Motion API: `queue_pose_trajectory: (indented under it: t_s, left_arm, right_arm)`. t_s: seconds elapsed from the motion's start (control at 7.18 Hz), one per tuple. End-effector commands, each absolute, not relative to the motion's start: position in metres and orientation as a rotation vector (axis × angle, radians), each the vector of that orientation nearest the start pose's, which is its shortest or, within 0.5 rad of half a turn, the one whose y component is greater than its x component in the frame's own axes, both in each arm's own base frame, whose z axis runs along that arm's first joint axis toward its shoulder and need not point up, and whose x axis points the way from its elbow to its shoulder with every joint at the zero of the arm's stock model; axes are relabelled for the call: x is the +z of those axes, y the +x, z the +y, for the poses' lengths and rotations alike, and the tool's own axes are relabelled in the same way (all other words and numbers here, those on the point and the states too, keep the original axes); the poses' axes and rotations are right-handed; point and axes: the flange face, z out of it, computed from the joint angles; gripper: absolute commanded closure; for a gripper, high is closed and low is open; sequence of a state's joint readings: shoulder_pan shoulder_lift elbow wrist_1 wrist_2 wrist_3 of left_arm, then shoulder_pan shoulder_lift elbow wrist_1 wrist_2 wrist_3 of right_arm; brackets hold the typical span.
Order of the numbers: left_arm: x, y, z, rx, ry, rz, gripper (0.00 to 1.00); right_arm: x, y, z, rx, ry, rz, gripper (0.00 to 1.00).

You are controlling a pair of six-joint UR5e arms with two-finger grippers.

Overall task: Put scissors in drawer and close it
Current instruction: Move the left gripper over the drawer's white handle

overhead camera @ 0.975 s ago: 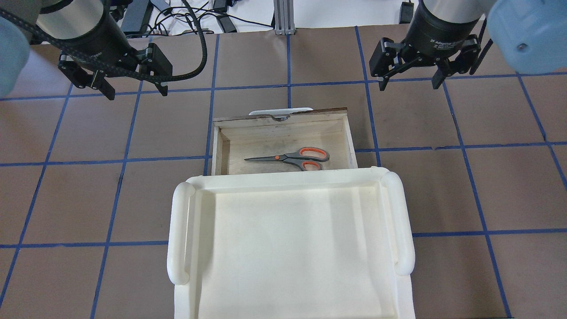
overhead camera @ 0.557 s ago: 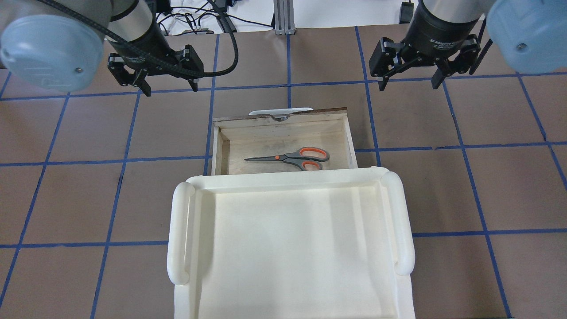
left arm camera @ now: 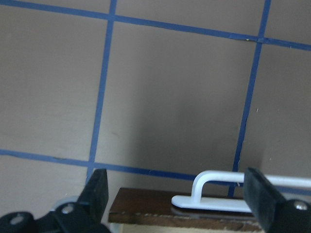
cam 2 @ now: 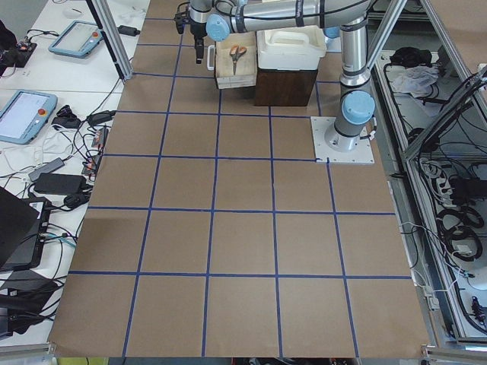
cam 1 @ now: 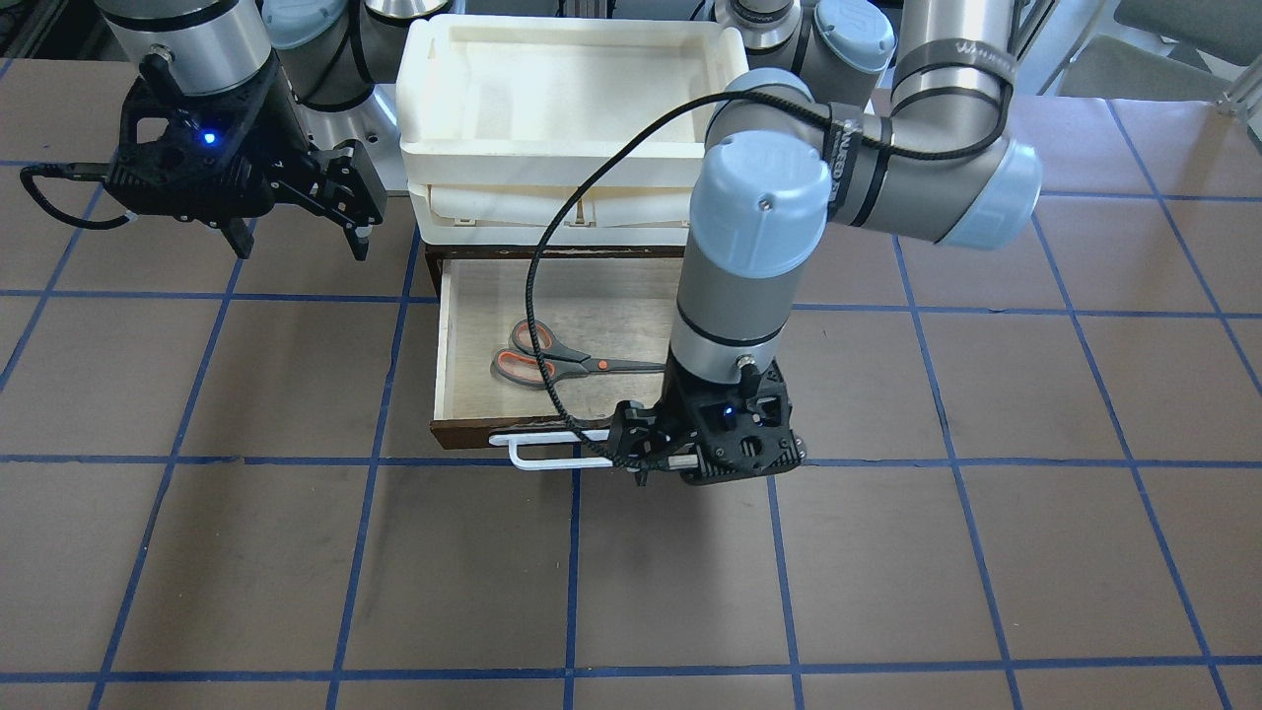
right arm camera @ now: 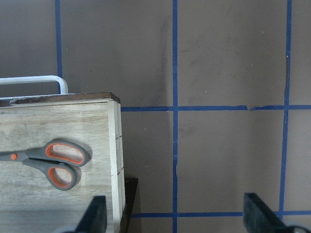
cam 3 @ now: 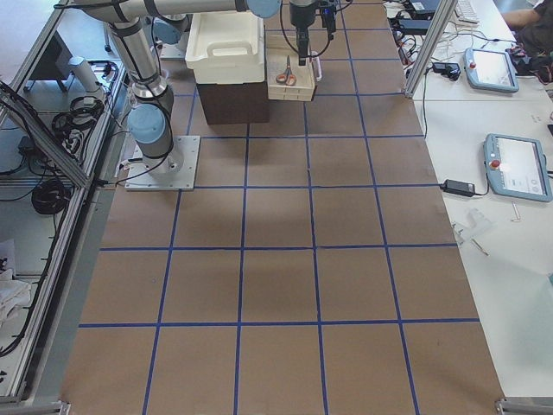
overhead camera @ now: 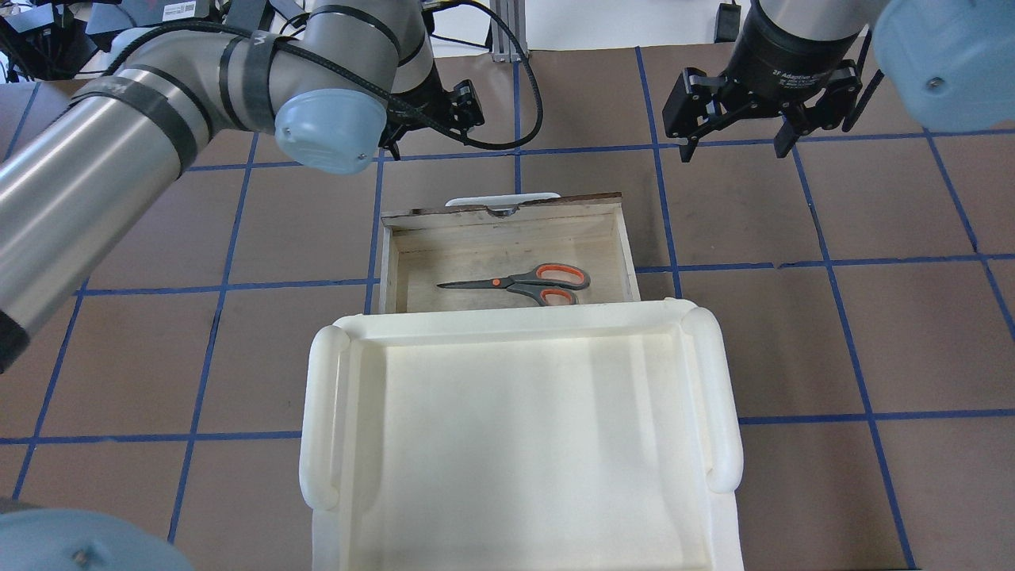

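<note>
Left fingers [left arm camera: 98, 190] spread above drawer handle [left arm camera: 221, 174], wrist pointing down, right fingers [right arm camera: 256, 211] spread

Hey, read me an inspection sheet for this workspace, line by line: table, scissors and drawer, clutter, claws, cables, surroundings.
Surface: brown table with a blue tape grid, no spills seen.
Job's things: scissors lie flat inside the drawer, blades shut; the drawer is open, with its white handle facing away from the robot.
Clutter: white tray sits above the drawer, nothing in it.
Claws: left claw open, by the handle's end, holding nothing; right claw open over bare table, holding nothing.
Cables: black cable to the left claw crosses the open drawer in the front view.
Surroundings: control tablet on a white bench beside the table.
</note>
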State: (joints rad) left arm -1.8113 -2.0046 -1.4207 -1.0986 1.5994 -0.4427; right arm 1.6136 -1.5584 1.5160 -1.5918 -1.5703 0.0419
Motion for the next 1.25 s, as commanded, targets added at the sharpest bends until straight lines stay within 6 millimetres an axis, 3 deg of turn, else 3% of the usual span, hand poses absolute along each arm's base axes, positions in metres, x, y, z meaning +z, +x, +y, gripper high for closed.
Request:
queue_pose_trajectory:
  t_s: [0.0, 0.14, 0.7, 1.11]
  left_arm:
    - [0.314, -0.341, -0.647, -0.335, -0.41, 3.159, 0.0]
    - [0.291, -0.354, -0.647, -0.319, -0.396, 3.151, 0.0]
    - [0.237, -0.361, -0.651, -0.191, -0.274, 3.144, 0.0]
    - [0.221, -0.363, -0.64, 0.006, -0.177, 3.11, 0.0]
  right_arm:
    - [0.51, 0.154, -0.497, -0.096, -0.005, 3.138, 0.0]
    - [0.51, 0.154, -0.497, -0.096, -0.002, 3.138, 0.0]
    - [0.511, 0.15, -0.498, -0.099, -0.05, 3.145, 0.0]
    - [0.514, 0.151, -0.501, -0.151, -0.039, 3.133, 0.0]
